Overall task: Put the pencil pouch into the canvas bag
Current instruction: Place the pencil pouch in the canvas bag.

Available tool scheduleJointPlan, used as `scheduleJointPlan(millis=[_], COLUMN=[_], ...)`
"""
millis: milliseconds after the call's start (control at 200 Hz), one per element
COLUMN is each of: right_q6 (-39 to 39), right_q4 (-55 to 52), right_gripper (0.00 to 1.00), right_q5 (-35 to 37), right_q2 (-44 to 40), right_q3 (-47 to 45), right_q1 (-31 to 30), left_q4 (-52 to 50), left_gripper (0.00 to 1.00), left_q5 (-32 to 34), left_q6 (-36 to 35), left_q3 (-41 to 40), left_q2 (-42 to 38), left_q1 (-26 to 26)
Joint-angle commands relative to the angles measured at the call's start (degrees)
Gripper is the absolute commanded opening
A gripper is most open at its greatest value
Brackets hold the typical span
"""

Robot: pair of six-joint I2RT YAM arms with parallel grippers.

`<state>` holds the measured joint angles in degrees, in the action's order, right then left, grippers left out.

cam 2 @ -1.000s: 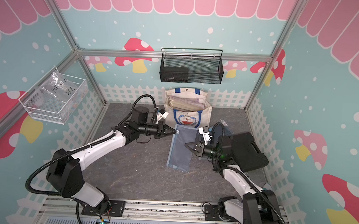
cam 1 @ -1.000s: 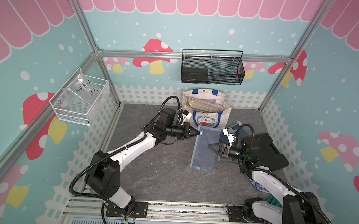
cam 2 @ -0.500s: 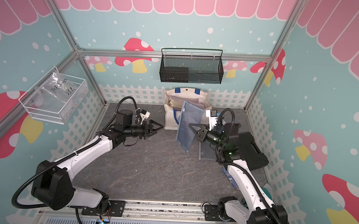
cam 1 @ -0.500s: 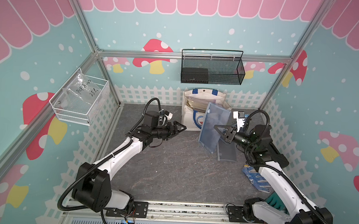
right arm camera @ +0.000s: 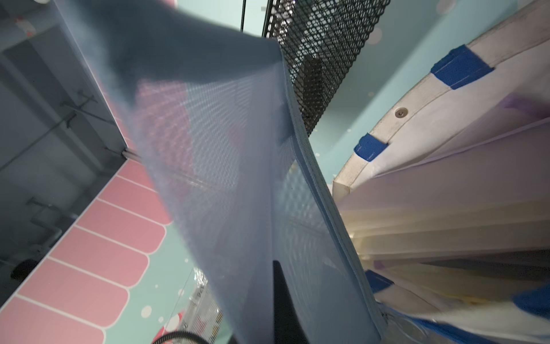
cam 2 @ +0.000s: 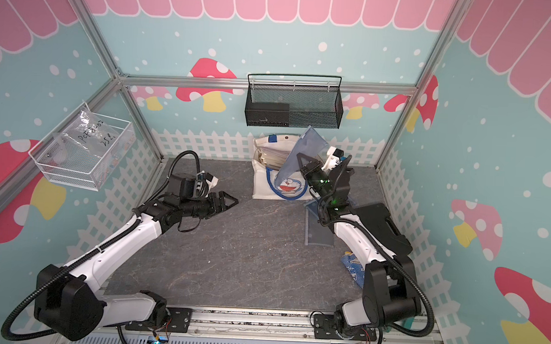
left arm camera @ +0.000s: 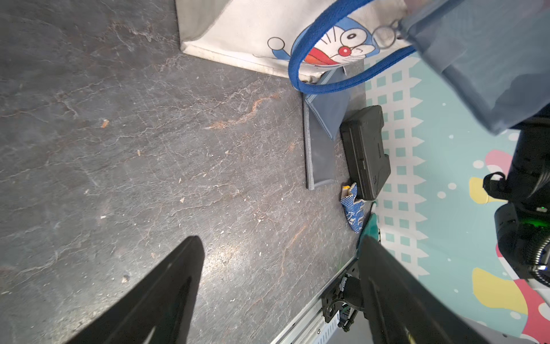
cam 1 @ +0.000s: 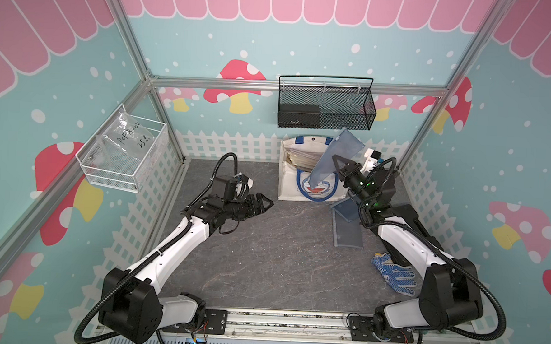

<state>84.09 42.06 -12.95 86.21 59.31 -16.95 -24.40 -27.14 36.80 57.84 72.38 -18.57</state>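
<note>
The pencil pouch (cam 1: 336,153) (cam 2: 305,150) is a flat blue mesh sleeve. It hangs tilted over the open mouth of the canvas bag (cam 1: 291,188) (cam 2: 262,186), its lower corner in front of the cat print. My right gripper (cam 1: 334,158) (cam 2: 298,156) is shut on the pouch's edge. In the right wrist view the pouch (right arm camera: 223,178) covers the gripper (right arm camera: 276,265), and the bag's (right arm camera: 446,178) inside shows beside it. My left gripper (cam 1: 267,203) (cam 2: 232,199) (left arm camera: 279,241) is open and empty over the floor, left of the bag (left arm camera: 238,29).
More blue pouches (cam 1: 347,225) lie on the floor right of the bag, beside a black case (cam 1: 407,218) and a blue-dotted glove (cam 1: 395,276). A black wire basket (cam 1: 324,104) hangs on the back wall above the bag. A white wire basket (cam 1: 122,158) hangs on the left wall.
The left gripper opened, let go of the pouch and drew back to the left. The right gripper lifted the pouch higher and carried it up over the bag's mouth.
</note>
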Motion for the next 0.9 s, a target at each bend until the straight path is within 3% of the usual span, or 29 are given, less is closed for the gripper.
scheduleJointPlan(millis=[0,195,325,625,896], right_q6=[11.4,16.2,18.5,16.9,18.1], right_q4=[9.1,18.7,31.7,30.1,29.6], right_gripper=[0.00,0.00,0.00,0.00,0.00], right_q5=[9.9,16.8,20.9,25.7,28.0], right_q2=[3.0,10.1,17.3,19.5,27.6], right_q3=[1.2,3.3,6.8,9.7,16.3], right_q1=[-2.0,-4.3,-5.8,-6.9,-7.8], left_q4=[-1.9,-2.1,-2.9,-4.2,-5.8], left_gripper=[0.83,0.83,0.83,0.83,0.83], left_q5=[1.8,2.4,2.4,3.0,3.9], left_q6=[-2.0,-1.6,-1.8,-2.2,-3.1], left_q3=[-0.8,-1.8,-1.6,-2.0,0.2], left_q2=[-2.1,-3.8,-4.3,-6.0,-5.5], left_q1=[0.0,0.1,0.2,0.5,0.5])
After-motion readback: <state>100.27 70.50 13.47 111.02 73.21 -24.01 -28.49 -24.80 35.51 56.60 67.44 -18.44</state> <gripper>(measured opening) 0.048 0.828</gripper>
